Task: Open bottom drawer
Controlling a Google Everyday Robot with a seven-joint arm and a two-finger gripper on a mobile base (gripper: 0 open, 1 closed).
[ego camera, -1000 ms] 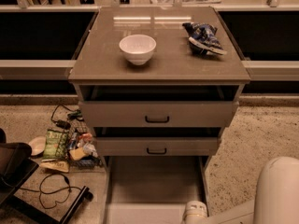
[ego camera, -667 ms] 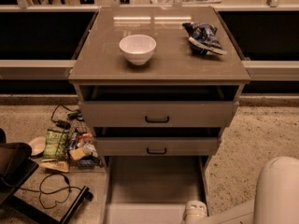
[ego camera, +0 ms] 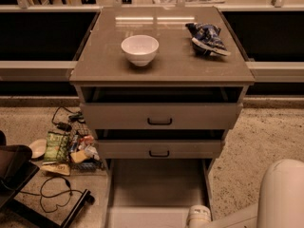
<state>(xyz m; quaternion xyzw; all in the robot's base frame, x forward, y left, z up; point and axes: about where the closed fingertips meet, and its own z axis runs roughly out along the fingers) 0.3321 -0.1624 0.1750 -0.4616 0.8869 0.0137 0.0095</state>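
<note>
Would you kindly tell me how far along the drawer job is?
Largely done: the grey-beige bottom drawer is pulled far out, its flat grey inside exposed. In hand: the white claw sits at the drawer's front right, at the picture's bottom edge. Left: probably only withdrawing.

My gripper (ego camera: 198, 216), glossy white plastic, sat low over the bottom drawer (ego camera: 156, 184), smooth matt grey inside. Cabinet top (ego camera: 161, 63) had a sheen, bowl (ego camera: 139, 49) looked glossy.
</note>
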